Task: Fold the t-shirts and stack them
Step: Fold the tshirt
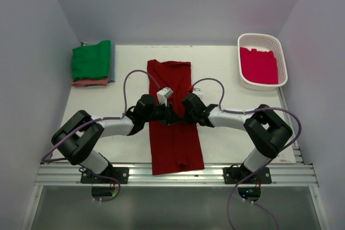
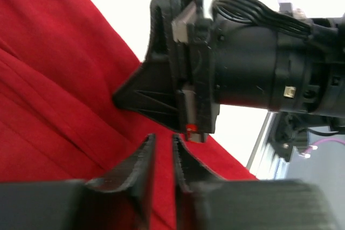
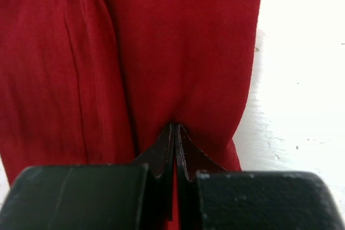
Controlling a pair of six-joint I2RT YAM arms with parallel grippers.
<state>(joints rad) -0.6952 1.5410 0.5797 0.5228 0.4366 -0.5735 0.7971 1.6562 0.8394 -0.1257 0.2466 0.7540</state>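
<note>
**Cloth caught on the right side, the left grip unsure**

In my right wrist view the right jaws are pressed together, with a peak of the dark red t-shirt (image 3: 178, 41) bunched at their tips, so I read that as a firm pinch. It sits just inside the shirt's edge, and bare tabletop (image 3: 302, 79) fills the right of that frame. In the left wrist view the left jaws stand very close, with only a thin slit between them. Red cloth lies right under the tips, but I cannot tell whether any of it is caught. The right arm's wrist sits just beyond them in the upper middle of that frame.

From above, both sets of jaws meet near the middle of the shirt. It lies as a long narrow strip down the centre of the frame and reaches the tabletop's near edge.

I expect it to handle as light, limp cloth that sags between two grips and holds no shape. I would pinch every layer along the long edges at mid-length, since a shallow bite may lift only the top layer.

At upper left, a folded green t-shirt (image 1: 91, 60) tops a stack, with a salmon-pink t-shirt (image 1: 89, 83) showing below it. At upper right, a crimson t-shirt (image 1: 260, 65) lies in the white basket (image 1: 241, 63).
</note>
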